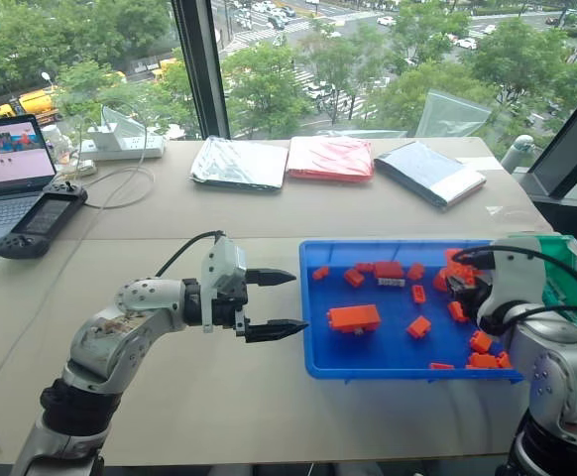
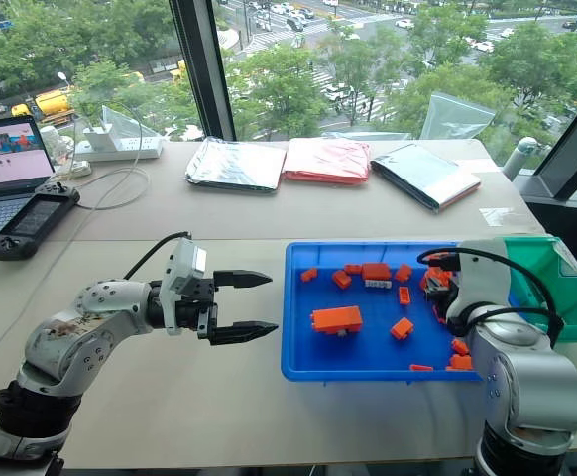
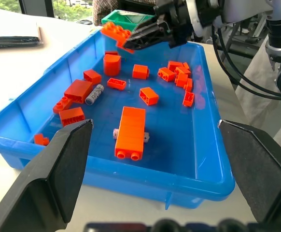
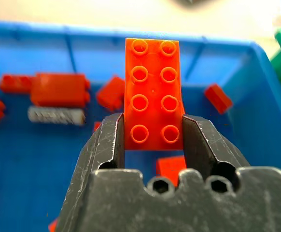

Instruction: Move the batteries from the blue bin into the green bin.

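Note:
The blue bin (image 1: 313, 365) sits on the table at the right and holds several orange bricks. One grey battery (image 3: 94, 94) lies beside a brick, and another battery (image 3: 116, 134) peeks from under a long orange brick (image 3: 131, 130). My right gripper (image 4: 152, 121) hangs over the bin's right side, shut on an orange two-by-four brick (image 4: 152, 92). The green bin (image 2: 556, 288) stands just right of the blue bin, partly behind my right arm. My left gripper (image 1: 298, 300) is open and empty, level with the table, at the blue bin's left wall.
A laptop (image 1: 6, 159), a handheld game console (image 1: 41, 218) and a power strip (image 1: 120, 147) with cables lie at the far left. A silver pouch (image 1: 239, 162), a red pouch (image 1: 330, 159) and a dark one (image 1: 429, 174) lie along the window.

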`<state>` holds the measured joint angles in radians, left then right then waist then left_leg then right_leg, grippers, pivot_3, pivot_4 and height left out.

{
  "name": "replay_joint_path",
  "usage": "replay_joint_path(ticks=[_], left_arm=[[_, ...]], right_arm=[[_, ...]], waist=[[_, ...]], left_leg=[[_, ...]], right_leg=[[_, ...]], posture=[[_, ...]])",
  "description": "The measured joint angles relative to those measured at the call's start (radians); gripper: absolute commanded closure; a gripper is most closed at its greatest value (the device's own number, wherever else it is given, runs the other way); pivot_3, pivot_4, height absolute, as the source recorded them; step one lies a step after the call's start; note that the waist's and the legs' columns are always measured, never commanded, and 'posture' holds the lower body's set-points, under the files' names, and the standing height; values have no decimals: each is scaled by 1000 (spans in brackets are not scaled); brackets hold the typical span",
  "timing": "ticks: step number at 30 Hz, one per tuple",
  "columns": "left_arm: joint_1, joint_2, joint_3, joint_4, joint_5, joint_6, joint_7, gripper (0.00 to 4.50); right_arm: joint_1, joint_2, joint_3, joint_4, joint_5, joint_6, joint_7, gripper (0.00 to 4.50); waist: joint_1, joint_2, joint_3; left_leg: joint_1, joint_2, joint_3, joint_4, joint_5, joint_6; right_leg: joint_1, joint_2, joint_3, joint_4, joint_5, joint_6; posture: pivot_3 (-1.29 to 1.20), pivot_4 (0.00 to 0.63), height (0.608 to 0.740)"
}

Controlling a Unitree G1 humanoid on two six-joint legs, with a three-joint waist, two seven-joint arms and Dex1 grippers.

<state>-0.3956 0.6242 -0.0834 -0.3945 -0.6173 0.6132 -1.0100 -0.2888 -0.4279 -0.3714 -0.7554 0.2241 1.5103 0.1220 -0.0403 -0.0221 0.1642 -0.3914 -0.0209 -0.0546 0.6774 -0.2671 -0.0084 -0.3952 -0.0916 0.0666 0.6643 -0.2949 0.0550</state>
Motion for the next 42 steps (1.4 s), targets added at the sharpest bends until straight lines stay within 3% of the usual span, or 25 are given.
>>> replay_joint_path(ticks=[1,3,9,11,20,32,42], left_arm=[[-2,0,-1,0,0,0,0,0],[-7,0,-1,0,0,1,-1,0],[-19,0,-2,1,-1,2,-3,0],[-19,0,-2,1,-1,2,-3,0],[-19,-4,-3,2,-8,5,10,0],[-18,2,-1,1,-10,6,19,0],[-17,6,0,0,-10,6,19,0]], right_arm=[[6,-1,0,0,-4,3,2,3057],[20,-16,1,0,-11,3,0,2045],[4,-30,23,8,-17,-22,5,83],[-35,-24,45,13,-15,-35,5,26],[-161,210,216,146,-17,-114,-55,26],[-129,213,271,419,-102,-322,-104,26],[-148,224,288,498,-115,-421,-103,26]], waist=[[-2,0,0],[-2,0,0],[-4,0,0],[-6,0,0],[2,0,0],[-7,0,0],[-5,0,0]], left_leg=[[0,0,0,0,0,0],[0,0,0,0,0,0],[1,0,0,0,0,0],[1,0,0,0,0,0],[0,0,0,0,0,0],[-2,0,1,-1,1,-1],[-2,0,1,0,1,-1]], right_leg=[[0,0,0,0,0,0],[0,0,0,0,0,0],[0,0,0,0,0,0],[0,0,0,0,0,0],[-1,-1,0,0,0,0],[-6,0,1,3,0,0],[-6,0,1,4,0,-1]], posture=[[0,150,740],[0,150,740],[0,150,740],[0,150,740],[0,150,740],[0,150,740],[0,150,740]])
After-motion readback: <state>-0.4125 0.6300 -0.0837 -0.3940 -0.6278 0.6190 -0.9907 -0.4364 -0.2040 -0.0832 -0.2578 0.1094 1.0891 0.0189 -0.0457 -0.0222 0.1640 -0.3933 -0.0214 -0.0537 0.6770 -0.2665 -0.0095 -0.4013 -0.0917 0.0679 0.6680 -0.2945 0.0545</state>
